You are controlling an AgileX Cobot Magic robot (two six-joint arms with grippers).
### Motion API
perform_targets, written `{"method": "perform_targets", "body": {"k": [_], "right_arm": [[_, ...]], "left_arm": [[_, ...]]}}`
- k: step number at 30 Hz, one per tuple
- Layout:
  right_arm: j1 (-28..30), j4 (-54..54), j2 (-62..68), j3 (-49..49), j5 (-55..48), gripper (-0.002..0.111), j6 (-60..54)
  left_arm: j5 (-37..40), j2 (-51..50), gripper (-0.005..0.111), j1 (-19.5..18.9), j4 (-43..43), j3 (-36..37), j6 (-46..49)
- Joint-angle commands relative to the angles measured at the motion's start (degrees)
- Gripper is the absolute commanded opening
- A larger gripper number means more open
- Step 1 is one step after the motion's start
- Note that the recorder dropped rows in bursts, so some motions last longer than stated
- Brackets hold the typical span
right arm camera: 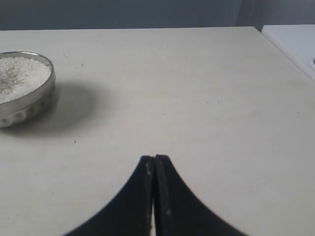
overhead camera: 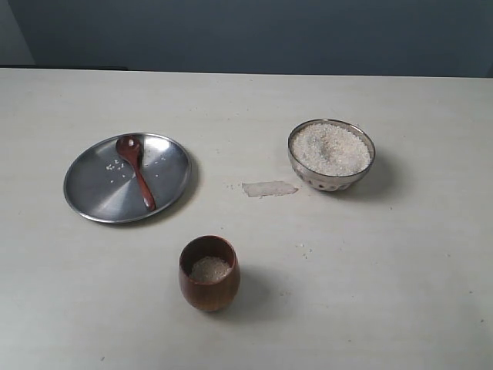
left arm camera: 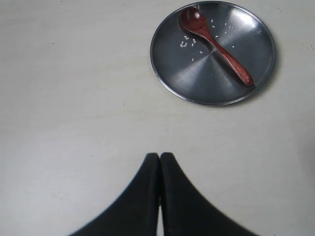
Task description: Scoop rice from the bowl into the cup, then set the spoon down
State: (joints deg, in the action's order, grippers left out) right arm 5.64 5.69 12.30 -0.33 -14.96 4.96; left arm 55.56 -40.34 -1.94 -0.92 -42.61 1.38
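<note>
table (overhead camera: 385, 308): pale off-white top with light scuffs. It fills most of every view, and the exterior view is the only one that takes in the whole layout.
wall (overhead camera: 254, 35): dark blue-grey, behind the far edge.
white surface (right arm camera: 295, 42): sits just past one table edge. Only the right wrist view catches it.
plate (overhead camera: 100, 193): flat steel, in the left half and closer to the left edge than to centre. It shows in the exterior and left wrist views.
bowl (overhead camera: 331, 179): faceted metal, in the right half and nearer the far edge than the near one, well apart from the plate. It holds rice (overhead camera: 330, 149) almost to the rim. The right wrist view clips it at the frame edge.
left gripper (left arm camera: 159, 162): fingers pressed together with nothing between them, above bare table, apart from the plate. Seen in its own wrist view only.
right gripper (right arm camera: 154, 164): fingers also pressed together and empty, above bare table, apart from the bowl. Seen in its own wrist view only.
cup (overhead camera: 209, 291): wooden, upright, about mid-width and closest to the near edge. There is a low layer of rice in the bottom. Exterior view only.
spoon (overhead camera: 139, 173): lies on the plate with its scoop end toward the far edge and its handle toward the near edge.
patch (overhead camera: 269, 188): a pale irregular mark on the table just left of the bowl.
loose grains (overhead camera: 115, 164): a few on the plate beside the spoon's scoop end, clearest in the left wrist view.
</note>
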Motion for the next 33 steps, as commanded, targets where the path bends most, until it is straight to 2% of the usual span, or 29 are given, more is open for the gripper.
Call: {"method": "perform_targets", "body": {"k": [1, 26, 33], "right_arm": [[0.31, 0.41, -0.19, 0.33, 2.28, 0.000, -0.41], [0.31, 0.01, -0.19, 0.33, 2.28, 0.000, -0.41], [0.56, -1.98, -9.77, 0.33, -3.13, 0.000, -0.29]], "left_arm": [[-0.30, -0.02, 0.000, -0.21, -0.23, -0.33, -0.05], [-0.30, -0.02, 0.000, -0.21, -0.46, -0.33, -0.05], [-0.30, -0.02, 0.000, -0.21, -0.46, -0.33, -0.05]]}}
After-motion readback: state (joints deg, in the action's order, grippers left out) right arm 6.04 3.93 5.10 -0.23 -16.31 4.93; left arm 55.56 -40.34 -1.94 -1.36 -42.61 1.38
